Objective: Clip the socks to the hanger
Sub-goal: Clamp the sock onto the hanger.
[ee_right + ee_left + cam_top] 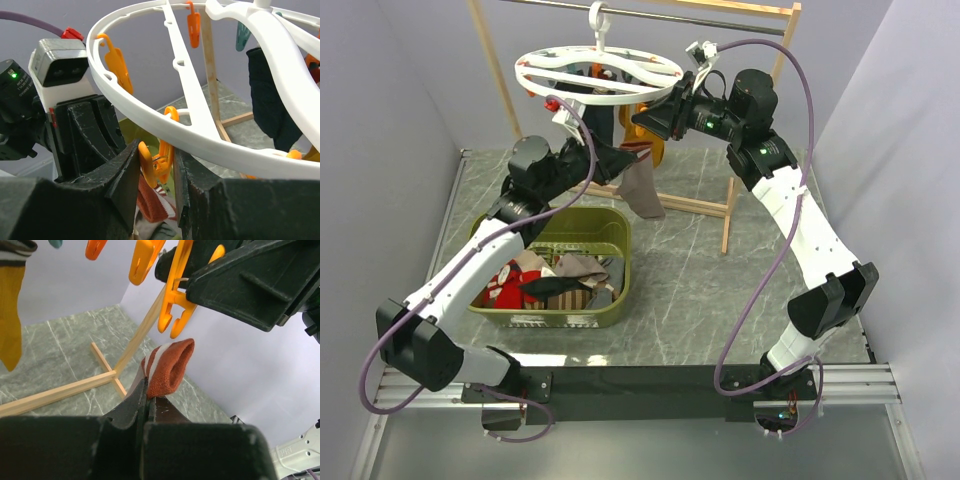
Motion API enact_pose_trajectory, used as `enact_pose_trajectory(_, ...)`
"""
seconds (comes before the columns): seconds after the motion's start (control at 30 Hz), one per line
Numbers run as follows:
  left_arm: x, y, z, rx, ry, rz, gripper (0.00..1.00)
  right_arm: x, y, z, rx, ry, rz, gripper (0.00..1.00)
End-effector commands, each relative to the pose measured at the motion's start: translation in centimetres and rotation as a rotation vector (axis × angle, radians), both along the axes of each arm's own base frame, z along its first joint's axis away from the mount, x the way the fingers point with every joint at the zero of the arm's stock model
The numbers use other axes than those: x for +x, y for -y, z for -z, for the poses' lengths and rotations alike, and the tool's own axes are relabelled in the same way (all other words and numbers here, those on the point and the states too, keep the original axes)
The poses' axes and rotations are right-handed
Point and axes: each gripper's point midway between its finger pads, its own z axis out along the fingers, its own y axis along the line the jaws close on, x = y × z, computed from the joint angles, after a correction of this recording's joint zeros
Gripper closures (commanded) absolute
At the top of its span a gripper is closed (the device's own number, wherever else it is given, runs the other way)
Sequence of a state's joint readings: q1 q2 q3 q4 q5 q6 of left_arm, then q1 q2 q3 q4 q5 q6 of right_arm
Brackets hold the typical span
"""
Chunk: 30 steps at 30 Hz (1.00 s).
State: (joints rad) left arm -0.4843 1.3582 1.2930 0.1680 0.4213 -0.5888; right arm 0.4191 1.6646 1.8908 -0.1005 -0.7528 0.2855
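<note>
left tool [145, 399]: pressed together, pinching the taupe sock [168, 369] by its red-and-white cuff
right tool [157, 167]: fingers either side of an orange clip [162, 157], squeezing it
sock: cuff held up just under that clip, not touching it; the rest hangs down towards the tabletop [705, 285]
hanger [150, 116]: white oval ring, hooked on the wooden rack [732, 205]; squeezed clip hangs from its rim
also on hanger: mustard sock [11, 315], dark sock [270, 97]
basket [616, 222]: olive green, on tabletop below the left arm, mixed clothes inside
</note>
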Motion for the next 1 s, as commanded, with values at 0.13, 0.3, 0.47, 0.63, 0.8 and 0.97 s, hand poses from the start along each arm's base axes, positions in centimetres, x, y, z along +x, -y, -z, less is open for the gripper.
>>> enact_pose_trajectory(0.13,0.3,0.8,-1.7,-0.037,-0.001,0.019,0.99,-2.1,0.6,-2.4,0.011,0.081,-0.015,1.0)
enact_pose_trajectory(0.3,0.3,0.8,-2.1,-0.042,0.008,0.017,0.99,-2.2,0.5,-2.1,0.0,0.085,-0.022,1.0)
enact_pose_trajectory(0.47,0.1,0.9,-2.9,-0.064,0.016,0.028,0.99,-2.2,0.6,-1.9,-0.007,0.091,-0.015,1.0)
enact_pose_trajectory(0.63,0.1,0.6,-3.7,-0.089,0.021,0.011,0.99,-2.4,0.7,-1.9,-0.011,0.1,-0.017,1.0)
enact_pose_trajectory(0.8,0.0,0.6,-4.2,-0.099,0.026,0.009,0.99,-2.4,0.7,-1.8,-0.016,0.1,-0.015,1.0)
enact_pose_trajectory(0.97,-0.4,0.3,-4.9,-0.125,0.04,0.01,1.0,-2.4,0.8,-1.6,-0.02,0.104,-0.01,1.0)
